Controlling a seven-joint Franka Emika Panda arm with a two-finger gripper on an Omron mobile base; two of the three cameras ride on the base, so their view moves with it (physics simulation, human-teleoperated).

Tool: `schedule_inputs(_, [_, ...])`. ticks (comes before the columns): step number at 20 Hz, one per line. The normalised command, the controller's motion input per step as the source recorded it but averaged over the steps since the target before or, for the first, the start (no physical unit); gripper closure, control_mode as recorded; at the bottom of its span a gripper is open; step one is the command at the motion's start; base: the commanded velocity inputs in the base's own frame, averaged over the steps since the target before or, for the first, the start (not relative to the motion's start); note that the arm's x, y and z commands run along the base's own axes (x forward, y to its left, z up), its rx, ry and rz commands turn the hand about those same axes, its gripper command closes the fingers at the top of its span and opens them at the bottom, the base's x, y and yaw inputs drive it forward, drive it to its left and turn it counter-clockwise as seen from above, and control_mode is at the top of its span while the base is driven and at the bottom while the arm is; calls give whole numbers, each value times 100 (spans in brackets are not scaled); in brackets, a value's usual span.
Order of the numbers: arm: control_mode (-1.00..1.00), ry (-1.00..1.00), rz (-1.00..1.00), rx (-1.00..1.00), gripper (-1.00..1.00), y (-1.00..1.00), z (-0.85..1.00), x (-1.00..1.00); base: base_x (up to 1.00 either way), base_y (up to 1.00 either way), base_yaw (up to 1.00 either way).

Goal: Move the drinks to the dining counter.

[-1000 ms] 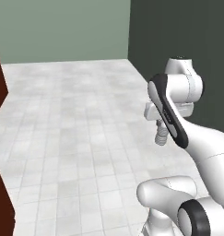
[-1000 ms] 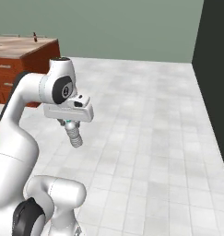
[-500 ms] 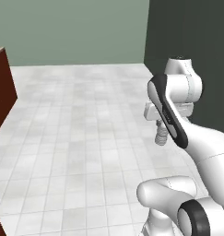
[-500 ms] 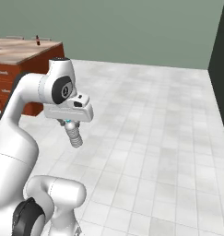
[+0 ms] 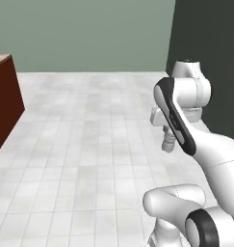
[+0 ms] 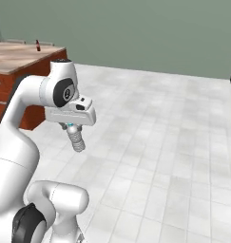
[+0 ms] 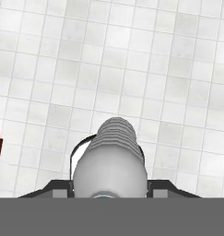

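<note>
Gripper (image 6: 76, 134) hung in mid-air over the white tiled floor (image 6: 174, 142), pointing down, with the greyish water bottle (image 6: 77, 139) clamped between its jaws; jaws stood at a narrow-to-middling gap set by the bottle's width. In the hand view the water bottle (image 7: 111, 161) sat centred, ribbed end pointing away from the camera toward the floor tiles (image 7: 132, 55). In the left base view the same bottle (image 5: 167, 141) showed below the hand, partly hidden behind the forearm.

Wooden-fronted counter (image 6: 17, 59) with beige top stood at the far left of the right base view, well apart from the gripper. A small dark bottle (image 6: 37, 45) stood upright near its far edge, probably the cola bottle, too small to confirm the label. A dark red-brown cabinet side (image 5: 5, 103) showed at the left edge of the left base view
</note>
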Motion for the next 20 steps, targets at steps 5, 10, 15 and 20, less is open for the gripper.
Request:
schedule_inputs(5, [100,0,0,0,100,0,0,0,100,-19,19])
schedule_inputs(10, [100,0,0,0,100,0,0,0,100,-16,20])
schedule_inputs(15, [100,0,0,0,100,0,0,0,100,-4,23])
schedule_inputs(20, [100,0,0,0,100,0,0,0,100,-11,28])
